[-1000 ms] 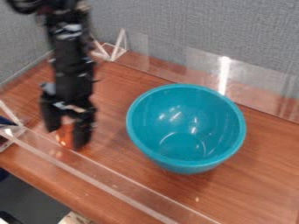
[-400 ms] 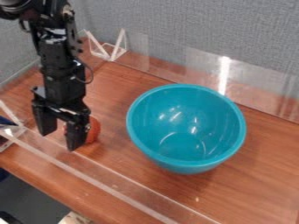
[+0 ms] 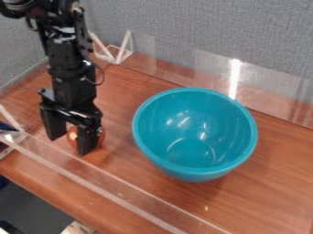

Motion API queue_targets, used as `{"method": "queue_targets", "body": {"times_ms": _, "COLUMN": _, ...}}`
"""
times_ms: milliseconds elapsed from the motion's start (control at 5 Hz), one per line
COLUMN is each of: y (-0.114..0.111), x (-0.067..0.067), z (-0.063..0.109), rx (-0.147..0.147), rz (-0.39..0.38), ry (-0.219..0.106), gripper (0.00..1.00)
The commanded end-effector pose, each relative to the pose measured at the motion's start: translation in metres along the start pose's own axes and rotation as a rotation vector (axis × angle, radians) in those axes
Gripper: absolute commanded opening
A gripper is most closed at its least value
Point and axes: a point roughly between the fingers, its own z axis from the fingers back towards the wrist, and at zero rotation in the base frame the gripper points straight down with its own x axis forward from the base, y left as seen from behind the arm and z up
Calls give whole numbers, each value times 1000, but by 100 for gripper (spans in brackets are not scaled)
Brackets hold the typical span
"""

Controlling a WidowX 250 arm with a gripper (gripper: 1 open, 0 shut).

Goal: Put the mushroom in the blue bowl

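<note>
The blue bowl (image 3: 196, 133) sits upright on the wooden table, right of centre, with nothing inside. My gripper (image 3: 71, 138) points straight down at the left, low over the table, its black fingers (image 3: 91, 140) spread open. An orange-red patch between the fingertips is the mushroom (image 3: 82, 135); it rests on the table in the gap. Only part of its cap shows; the stem is hidden. The fingers stand on either side of it without closing on it. The bowl lies a hand's width to the right of the gripper.
Clear acrylic walls run along the table's front edge (image 3: 110, 190) and back (image 3: 244, 78). A white corner bracket (image 3: 120, 47) sits at the back left behind the arm. Grey panels close the space behind.
The gripper dipped left and then came slightly right again, staying low and open. The orange cap that showed at the right finger now sits between the fingers. The bowl has not moved.
</note>
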Motion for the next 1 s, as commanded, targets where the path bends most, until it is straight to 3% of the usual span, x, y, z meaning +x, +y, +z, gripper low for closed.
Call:
{"method": "queue_targets", "body": {"times_ms": 0, "y": 1, "x": 11, "z": 20, "rx": 34, "rz": -3, "ry": -79, "gripper": 100}}
{"method": "queue_targets", "body": {"times_ms": 800, "y": -5, "x": 17, "z": 26, "rx": 39, "rz": 25, "ry": -114, "gripper": 100}}
